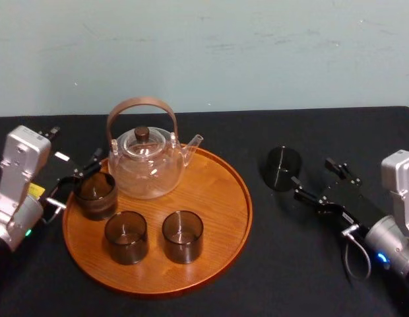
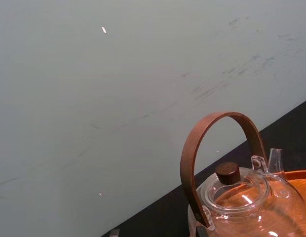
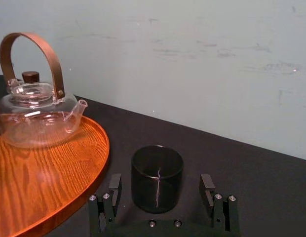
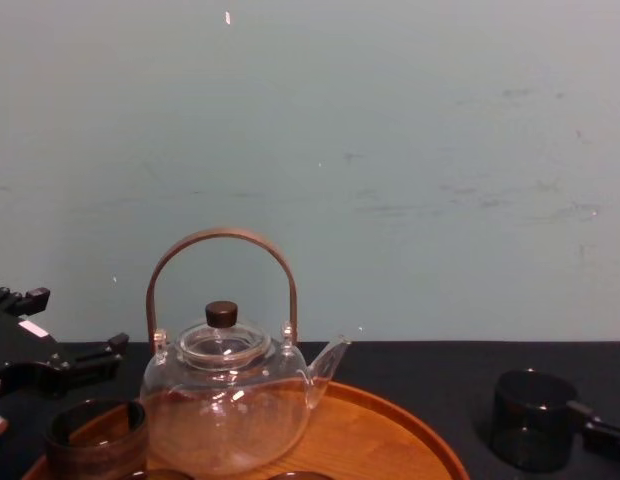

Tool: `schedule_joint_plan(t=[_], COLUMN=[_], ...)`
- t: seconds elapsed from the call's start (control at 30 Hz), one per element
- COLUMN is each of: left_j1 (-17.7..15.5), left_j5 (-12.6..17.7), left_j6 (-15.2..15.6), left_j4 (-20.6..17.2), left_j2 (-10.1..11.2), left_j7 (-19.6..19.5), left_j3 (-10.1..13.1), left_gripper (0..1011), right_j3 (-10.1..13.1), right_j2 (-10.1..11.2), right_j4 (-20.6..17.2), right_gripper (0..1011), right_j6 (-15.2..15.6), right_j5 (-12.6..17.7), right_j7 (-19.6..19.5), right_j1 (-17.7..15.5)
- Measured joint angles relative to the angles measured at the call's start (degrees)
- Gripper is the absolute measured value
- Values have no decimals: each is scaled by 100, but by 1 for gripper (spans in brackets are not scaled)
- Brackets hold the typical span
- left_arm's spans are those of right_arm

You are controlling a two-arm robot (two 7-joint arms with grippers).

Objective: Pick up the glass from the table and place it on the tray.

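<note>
**A:** Start at the left. What is the left hand doing?

**B:** The left hand (image 1: 76,179) sits at the left rim of the tray (image 1: 218,198). Its fingers are spread and hold nothing. It is just beside a smoked cup (image 1: 95,195); I can't tell whether they touch.

**A:** What else is on the tray?

**B:** A second cup (image 1: 126,236), a third cup (image 1: 183,236) and the glass teapot (image 1: 146,165). The right side is bare wood.

**A:** Where is the glass?

**B:** The dark glass (image 1: 282,168) stands upright on the black bench (image 1: 290,277), near the tray's right rim. The right hand (image 1: 313,175) is just beside it, wide open and empty.

**A:** What could go wrong?

**B:** I'd say a fingertip could push the smooth glass away or tip it before the hand closes. If carried too low, its base could catch the raised rim, and a long swing could clip the spout.

**A:** Do the views differ?

**B:** Yes. The right wrist view shows the glass centred just ahead of the two fingers, not yet between them. The head view shows the free spot on the tray. The chest view shows the rim's height from the side.
</note>
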Motion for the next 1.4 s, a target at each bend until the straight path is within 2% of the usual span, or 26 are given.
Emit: schedule_joint_plan(t=[0.13,0.53,1.0,1.4], left_j1=[0,0,0,0], left_j5=[0,0,0,0], left_j6=[0,0,0,0], left_j4=[0,0,0,0], left_j2=[0,0,0,0], left_j7=[0,0,0,0], left_j3=[0,0,0,0], left_gripper=[1001,1002,1001,1001], right_j3=[-81,-219,-362,-466], right_j2=[-52,-144,-248,-334], right_j4=[307,928,1464,1778], right_gripper=[1002,1002,1002,1002], right_j6=[36,28,-84,-170], right_j5=[-39,-78,-82,-70], right_j7=[43,168,337,453], right_j1=[268,757,1166,1380])
